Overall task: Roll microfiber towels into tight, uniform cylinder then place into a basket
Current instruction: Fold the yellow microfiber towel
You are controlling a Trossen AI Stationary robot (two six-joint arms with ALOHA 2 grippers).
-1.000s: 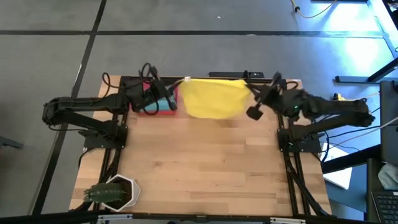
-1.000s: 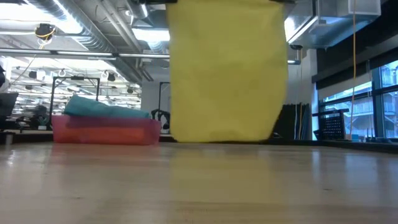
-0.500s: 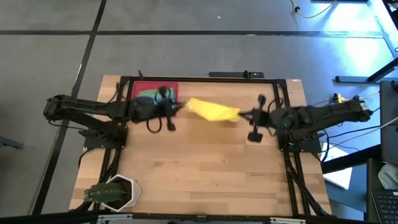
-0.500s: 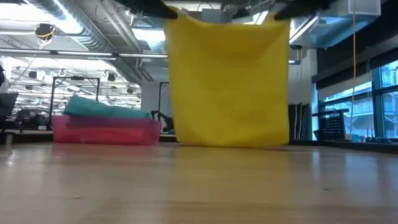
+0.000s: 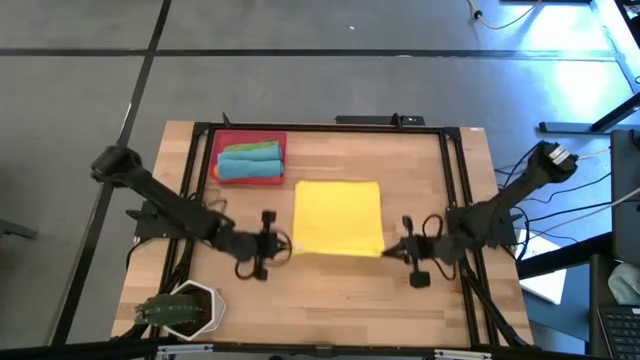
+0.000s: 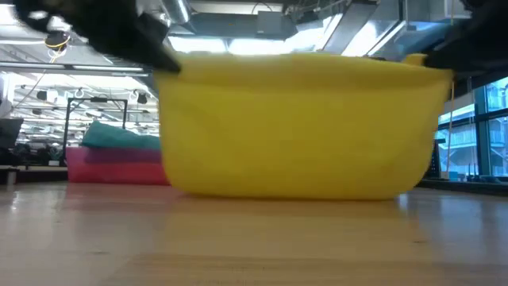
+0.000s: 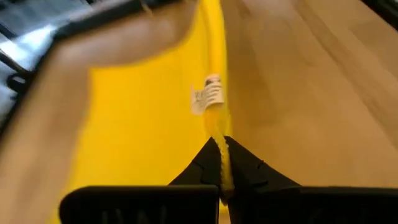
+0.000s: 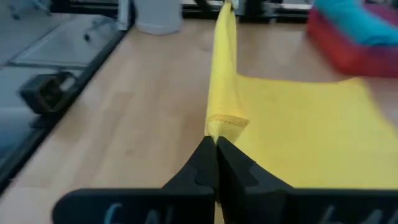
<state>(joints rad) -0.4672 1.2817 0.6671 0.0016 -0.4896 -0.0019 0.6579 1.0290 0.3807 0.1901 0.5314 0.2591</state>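
I have the yellow towel (image 5: 338, 217) spread mostly flat on the middle of the table (image 5: 340, 290), its near edge lifted and stretched between my two grippers. The left gripper (image 5: 283, 244) is clenched on the towel's near left corner and the right gripper (image 5: 392, 251) is clenched on its near right corner, each wrist view showing the yellow hem pinched between the closed fingers. The red basket (image 5: 248, 137) sits at the far left of the table, apart from the towel, with a teal roll (image 5: 248, 168) and a green roll (image 5: 250, 149) lying side by side in it, and a white pot (image 5: 185, 310) with a plant stands at the near left corner.
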